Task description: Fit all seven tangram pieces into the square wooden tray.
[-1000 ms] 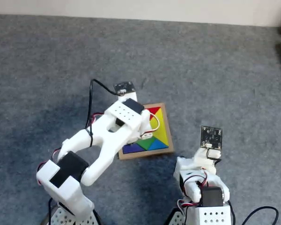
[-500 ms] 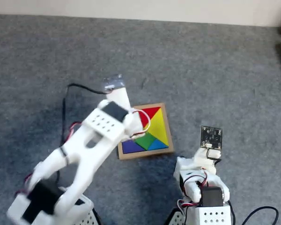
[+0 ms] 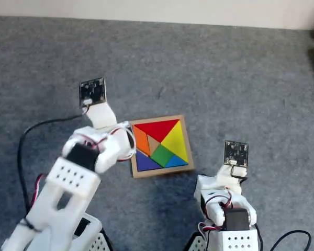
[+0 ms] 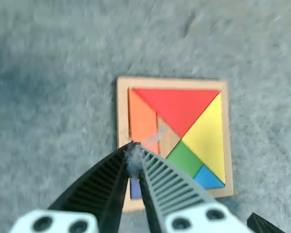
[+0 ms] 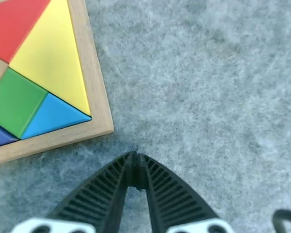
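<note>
Grey felt-covered bench [image 3: 240, 78] spans scene; pale wall strip [image 3: 157, 8] along far edge. Square wooden tray [image 3: 165, 171] flat at bench centre, seven coloured tangram pieces [image 3: 158, 130] seated inside. Left claw [image 4: 133, 154] closed, empty, by tray rim. Right claw [image 5: 135, 170] closed, empty, over felt beside tray corner.

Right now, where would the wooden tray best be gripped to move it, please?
Probably the wooden tray at its corner nearest the right gripper, from above, pinching the two outer walls: the tangram pieces sit flush inside there, leaving no inner edge.
</note>
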